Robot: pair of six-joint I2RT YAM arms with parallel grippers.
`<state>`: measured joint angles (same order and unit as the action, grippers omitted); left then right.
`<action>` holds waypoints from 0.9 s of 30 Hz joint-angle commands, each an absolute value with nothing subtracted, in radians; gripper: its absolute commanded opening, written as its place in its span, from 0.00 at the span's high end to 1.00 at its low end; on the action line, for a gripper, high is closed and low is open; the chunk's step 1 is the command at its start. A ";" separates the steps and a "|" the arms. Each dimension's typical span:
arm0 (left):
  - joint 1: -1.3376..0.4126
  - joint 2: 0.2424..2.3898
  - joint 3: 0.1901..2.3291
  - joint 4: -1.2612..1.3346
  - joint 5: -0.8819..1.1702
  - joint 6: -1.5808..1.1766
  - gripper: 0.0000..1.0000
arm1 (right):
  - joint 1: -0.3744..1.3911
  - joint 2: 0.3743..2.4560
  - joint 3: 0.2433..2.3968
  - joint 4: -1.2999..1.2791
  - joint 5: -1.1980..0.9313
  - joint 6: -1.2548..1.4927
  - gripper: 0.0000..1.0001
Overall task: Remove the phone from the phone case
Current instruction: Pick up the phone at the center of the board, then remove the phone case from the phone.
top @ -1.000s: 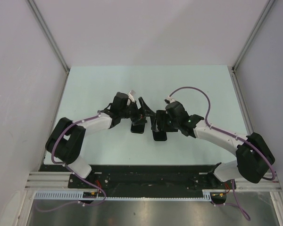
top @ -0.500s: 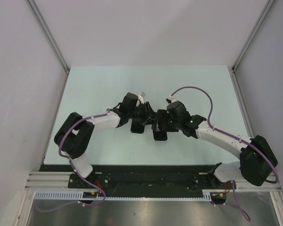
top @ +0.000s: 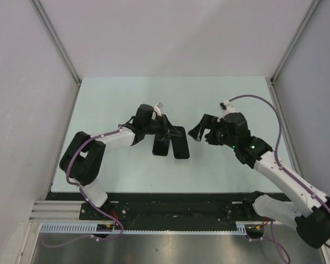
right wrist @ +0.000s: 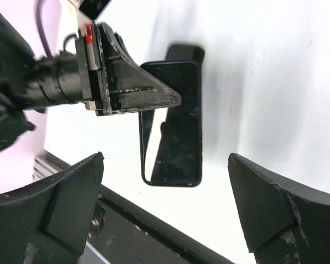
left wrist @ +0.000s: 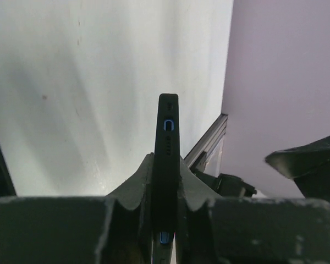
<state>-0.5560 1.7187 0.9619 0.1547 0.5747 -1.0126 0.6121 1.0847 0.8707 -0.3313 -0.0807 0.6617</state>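
1. Pale panel walls box in a light worktop [top: 110, 99]. Everything of note sits around its middle, slightly toward the near edge.
2. The left gripper [left wrist: 166, 170] is clamped tight on the phone case [left wrist: 168, 118]. The left wrist view shows the case edge-on, with blue glints in the openings along its edge.
3. I cannot tell whether the phone is seated inside, though the thick, filled-looking edge suggests it is.
4. A second black slab [top: 180, 144] lies flat just beside the case, on the side toward the left edge. What it is I cannot tell.
5. The right gripper [right wrist: 166, 159] is spread wide and holds nothing. It hangs between the middle and the right edge, apart from both items.
6. As I judge it, the step in hand is bracing the case for extraction. Next, the right gripper would need to come in, catch a corner of the rim and peel it back while the left gripper holds firm.
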 commanded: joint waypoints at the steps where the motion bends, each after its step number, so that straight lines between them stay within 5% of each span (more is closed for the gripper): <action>1: -0.480 1.576 0.950 0.349 0.693 -1.069 1.00 | 0.532 0.930 0.833 -0.278 -0.129 0.644 0.01; 6: -0.407 1.516 0.870 0.685 0.797 -1.242 1.00 | 0.483 0.844 0.701 -0.134 -0.225 0.731 0.04; 10: -0.393 1.503 0.827 0.880 0.834 -1.351 1.00 | 0.372 0.876 0.609 0.065 -0.493 0.874 0.31; 12: -0.391 1.512 0.808 1.004 0.831 -1.431 1.00 | 0.365 0.874 0.520 0.381 -0.575 1.039 0.34; 27: -0.391 1.511 0.792 1.040 0.802 -1.462 1.00 | 0.468 0.955 0.436 0.736 -0.597 1.141 0.28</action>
<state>-0.3904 1.5471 0.7807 0.9661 0.8078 -1.4334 0.4431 0.9318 0.4210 0.5785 -0.5842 1.1088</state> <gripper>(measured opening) 0.174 0.720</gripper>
